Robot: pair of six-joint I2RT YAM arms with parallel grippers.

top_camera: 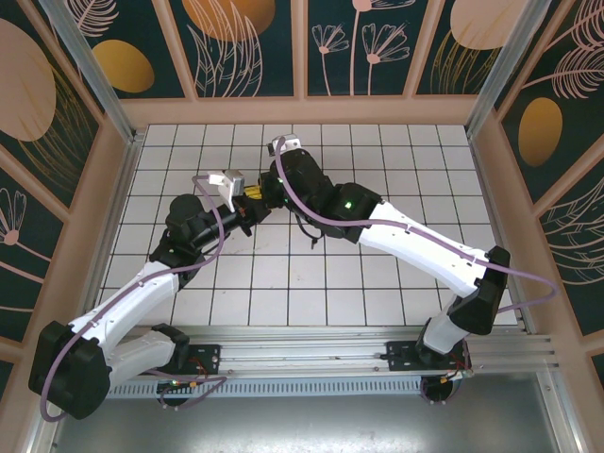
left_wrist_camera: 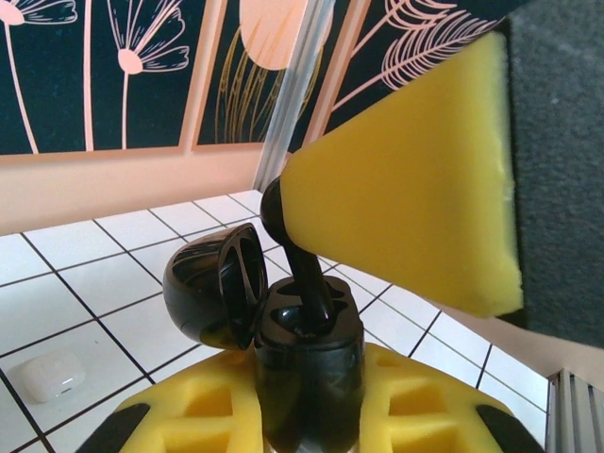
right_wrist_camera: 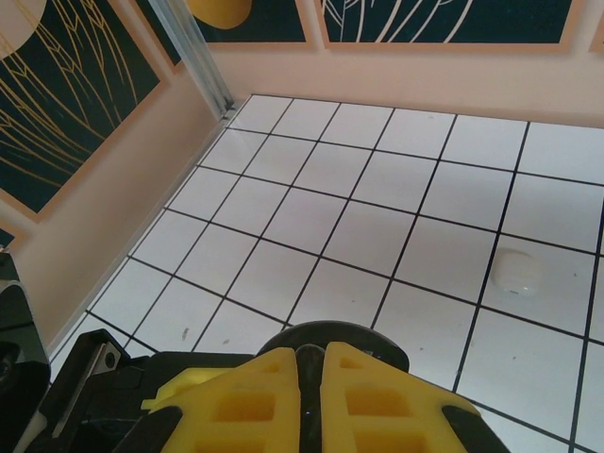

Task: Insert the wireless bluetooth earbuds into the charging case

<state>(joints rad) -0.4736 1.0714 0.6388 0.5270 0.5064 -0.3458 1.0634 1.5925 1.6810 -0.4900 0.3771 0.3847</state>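
My left gripper (left_wrist_camera: pixel 307 396) is shut on the black charging case (left_wrist_camera: pixel 304 344), holding it upright with its lid (left_wrist_camera: pixel 203 288) swung open to the left. One black earbud (left_wrist_camera: pixel 304 278) hangs from above with its stem down in a slot of the case. The right gripper (right_wrist_camera: pixel 310 363) is shut on that earbud, and one of its yellow fingers (left_wrist_camera: pixel 415 179) looms at the upper right of the left wrist view. Seen from above, the left gripper (top_camera: pixel 245 201) and right gripper (top_camera: pixel 261 194) meet over the middle-left of the tiled floor.
A small white rounded box (left_wrist_camera: pixel 52 373) lies on the tiles to the left of the case and appears again as the white box (right_wrist_camera: pixel 515 274) in the right wrist view. Peach walls (top_camera: pixel 302 110) with metal posts enclose the white tiled floor (top_camera: pixel 396 151).
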